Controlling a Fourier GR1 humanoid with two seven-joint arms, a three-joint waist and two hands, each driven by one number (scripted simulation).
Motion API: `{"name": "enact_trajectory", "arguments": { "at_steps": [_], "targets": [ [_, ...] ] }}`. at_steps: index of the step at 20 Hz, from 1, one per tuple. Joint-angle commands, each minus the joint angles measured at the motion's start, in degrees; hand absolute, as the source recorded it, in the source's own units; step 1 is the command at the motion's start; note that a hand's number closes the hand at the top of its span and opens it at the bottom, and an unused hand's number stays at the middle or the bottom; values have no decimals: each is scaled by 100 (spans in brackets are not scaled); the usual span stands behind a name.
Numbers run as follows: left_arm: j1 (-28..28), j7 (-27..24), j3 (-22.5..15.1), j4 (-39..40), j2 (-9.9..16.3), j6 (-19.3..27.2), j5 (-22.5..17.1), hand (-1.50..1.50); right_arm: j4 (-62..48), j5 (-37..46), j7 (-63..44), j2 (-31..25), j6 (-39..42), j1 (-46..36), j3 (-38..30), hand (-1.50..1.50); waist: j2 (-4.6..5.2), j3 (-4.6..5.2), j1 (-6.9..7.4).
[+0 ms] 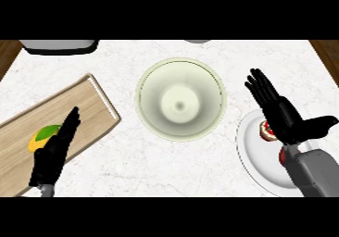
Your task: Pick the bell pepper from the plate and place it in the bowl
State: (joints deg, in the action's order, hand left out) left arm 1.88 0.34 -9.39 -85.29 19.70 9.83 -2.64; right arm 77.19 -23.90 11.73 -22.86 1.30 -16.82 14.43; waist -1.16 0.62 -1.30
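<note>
White marble table (131,162), seen from above. Pale green bowl (180,98) sits near the middle, nothing visible inside it. To the right, a white plate (254,157) at the table's near right side, partly covered by the right arm.

Right hand (285,120) hovers over the plate's upper left part, fingers straight and spread, pointing away toward the far edge, thumb stuck out to the right – open, holding nothing. The bell pepper (269,131) is on the plate, mostly hidden under that hand; only a red-and-pale bit shows at the palm's left edge, plus another small red patch lower down by the wrist. Can't tell whether the hand touches it.

Left side: wooden cutting board (42,125) lying at an angle, a yellow-green fruit (42,137) on it. Left hand (56,148) is over the board just right of the fruit, fingers straight and together, pointing up and away – open, nothing held. Can't tell if it touches the fruit.

Far left corner: a grey appliance (59,45), cut off by the top edge. Bowl and plate are apart, a strip of table between them.
</note>
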Motion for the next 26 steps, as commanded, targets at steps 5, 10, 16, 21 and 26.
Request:
{"name": "enact_trajectory", "arguments": {
  "at_steps": [5,10,16,21,26],
  "targets": [
    [-415,-22,74,-487,-443,229,-156,0,111,1065,-358,73,-2373,1084,-327,150,47,-46,-148],
    [-398,33,204,-364,-627,346,-339,0,-42,1629,259,322,-4657,1313,-1398,-150,-19,-59,-614],
    [-546,72,-49,-348,-818,337,-229,0,1514,2106,2172,1780,-6005,2509,-1145,-150,39,-60,-291],
    [-699,221,-85,-490,-803,287,-182,0,2643,3348,1185,1861,-7071,3572,-486,-150,85,-39,-27],
    [-986,235,55,-293,-810,110,-331,0,3611,4172,-472,1476,-6938,4752,-416,-150,132,-30,44]
  ]
}}
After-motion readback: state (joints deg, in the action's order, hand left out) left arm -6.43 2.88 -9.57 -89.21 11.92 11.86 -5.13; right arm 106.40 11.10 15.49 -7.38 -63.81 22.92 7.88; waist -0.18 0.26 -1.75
